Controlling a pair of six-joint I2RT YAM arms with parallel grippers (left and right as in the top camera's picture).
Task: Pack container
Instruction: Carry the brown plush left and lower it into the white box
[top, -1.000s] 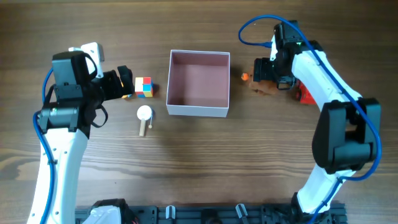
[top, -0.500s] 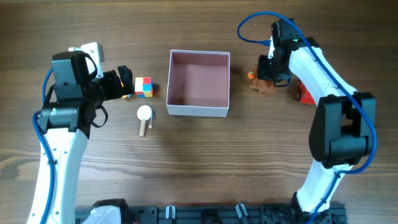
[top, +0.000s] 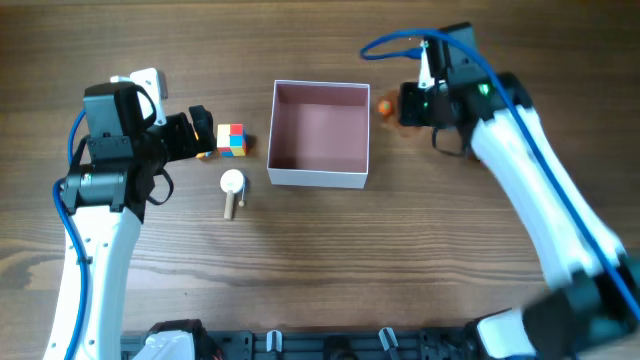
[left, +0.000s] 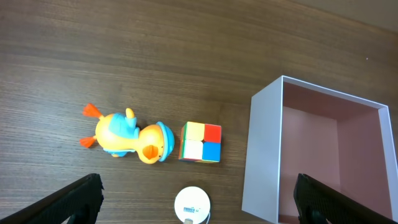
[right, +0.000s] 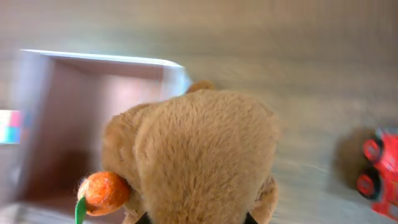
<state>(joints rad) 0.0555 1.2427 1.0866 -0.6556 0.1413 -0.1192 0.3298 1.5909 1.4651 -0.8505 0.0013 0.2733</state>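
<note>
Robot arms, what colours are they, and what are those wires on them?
Both arms are white tubes with chunky black joints: the left arm and right arm. A thin blue cable loops along each. The fingers are black.

- On my overhead feed, the container (top: 318, 178) sits flat on the wooden table (top: 320, 270), upper centre, a square, shallow box squared to the frame.
- I see white outer walls, a dusty-pink inside, top open, the whole pink floor showing.
- My right wrist feed catches it blurred, at left.
</note>
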